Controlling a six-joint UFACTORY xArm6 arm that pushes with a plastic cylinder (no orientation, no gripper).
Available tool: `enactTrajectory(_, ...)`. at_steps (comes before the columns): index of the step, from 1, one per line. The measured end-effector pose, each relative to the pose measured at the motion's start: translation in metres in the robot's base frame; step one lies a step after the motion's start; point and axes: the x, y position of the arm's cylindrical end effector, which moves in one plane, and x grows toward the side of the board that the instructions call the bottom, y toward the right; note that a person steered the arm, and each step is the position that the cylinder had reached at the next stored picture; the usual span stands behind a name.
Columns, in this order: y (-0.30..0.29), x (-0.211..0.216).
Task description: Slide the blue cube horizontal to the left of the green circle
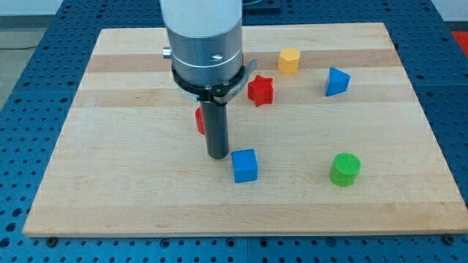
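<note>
- Smooth matte blocks are spread over a pale wooden board (110, 183).
- Counted: blue cube (245, 165), blue triangle-ish block (336, 82), green circle (344, 169), red star (260, 90), yellow block (289, 60), one half-hidden red block (199, 121).
- My tip (218, 155) is parked just left of the cube, nothing held.

A red block (199, 120) peeks out mid-frame, mostly hidden behind the rod, shape unclear; the arm housing (203, 40) runs off the top edge.

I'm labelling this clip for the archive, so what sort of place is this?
Probably a robotics lab bench. A wooden board lies on a blue perforated table, small coloured blocks like the blue cube are scattered on it, and my tip stands just left of that cube.
</note>
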Motion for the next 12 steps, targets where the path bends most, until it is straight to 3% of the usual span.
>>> enactTrajectory(2, 0.000, 0.026)
enactTrajectory(6, 0.062, 0.026)
enactTrajectory(12, 0.082, 0.028)
